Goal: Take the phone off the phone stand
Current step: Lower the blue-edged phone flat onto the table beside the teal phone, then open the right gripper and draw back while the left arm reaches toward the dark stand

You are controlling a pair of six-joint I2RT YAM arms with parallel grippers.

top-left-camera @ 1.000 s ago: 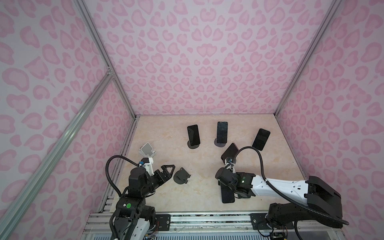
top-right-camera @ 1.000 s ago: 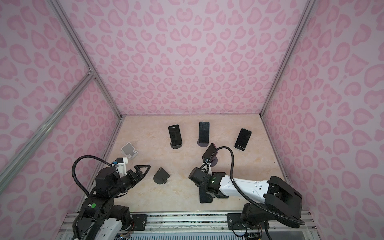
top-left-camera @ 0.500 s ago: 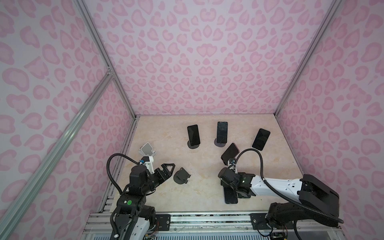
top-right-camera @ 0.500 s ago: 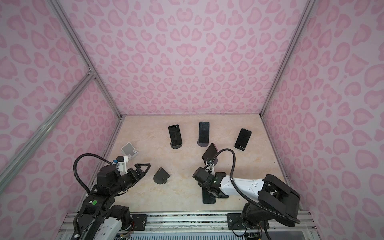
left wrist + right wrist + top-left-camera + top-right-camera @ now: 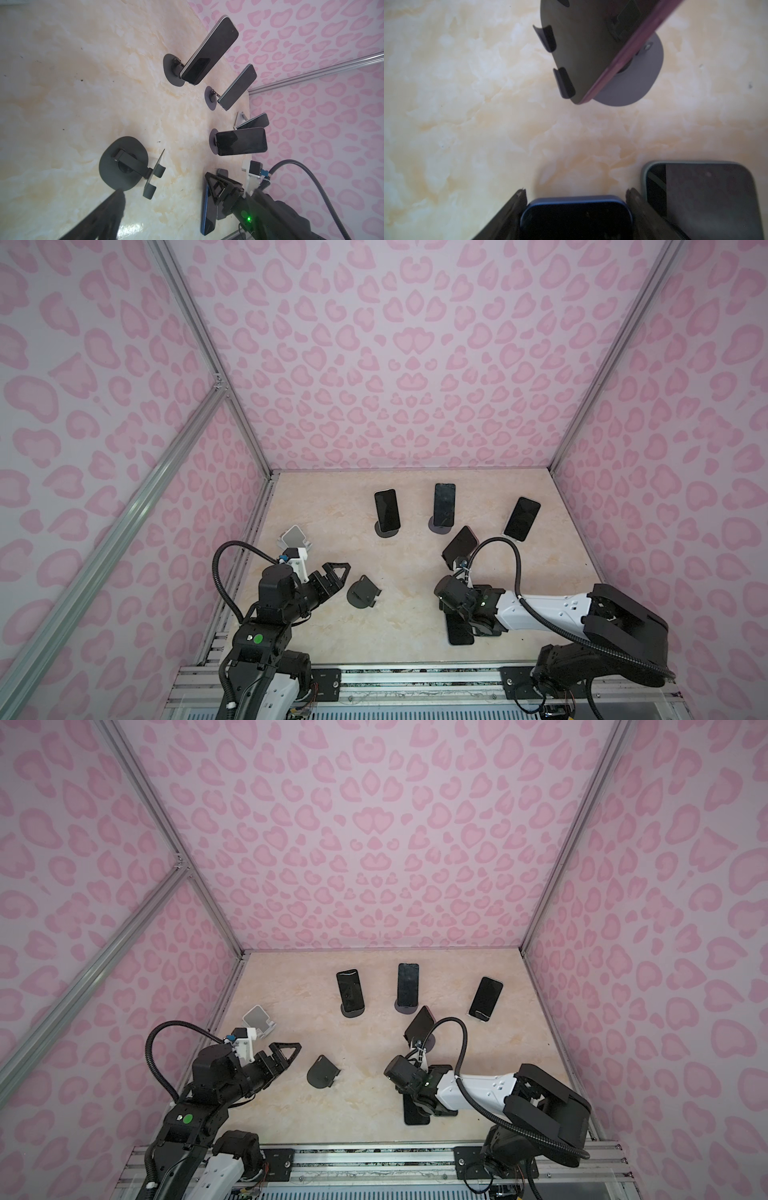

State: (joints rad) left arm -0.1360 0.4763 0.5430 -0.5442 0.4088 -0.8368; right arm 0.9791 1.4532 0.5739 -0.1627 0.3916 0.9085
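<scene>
A blue phone (image 5: 576,216) lies flat on the marble floor (image 5: 407,614) at the front right, also seen in a top view (image 5: 460,634). My right gripper (image 5: 576,192) is shut on its two long edges near one end. An empty black phone stand (image 5: 363,593) stands at the front left, clear in the left wrist view (image 5: 122,164). My left gripper (image 5: 338,576) hovers open just left of that stand with nothing between its fingers. Both fingers show in the left wrist view.
A grey phone (image 5: 697,199) lies flat right beside the blue one. A purple-edged phone (image 5: 459,545) leans on a stand just beyond my right gripper. Three more phones (image 5: 386,510) (image 5: 444,504) (image 5: 521,517) stand farther back. A white stand (image 5: 295,537) sits by the left wall.
My right gripper has carried the blue phone slightly right and toward the front edge, down onto the floor. The left gripper's fingers have narrowed a little; the arm has barely moved.
</scene>
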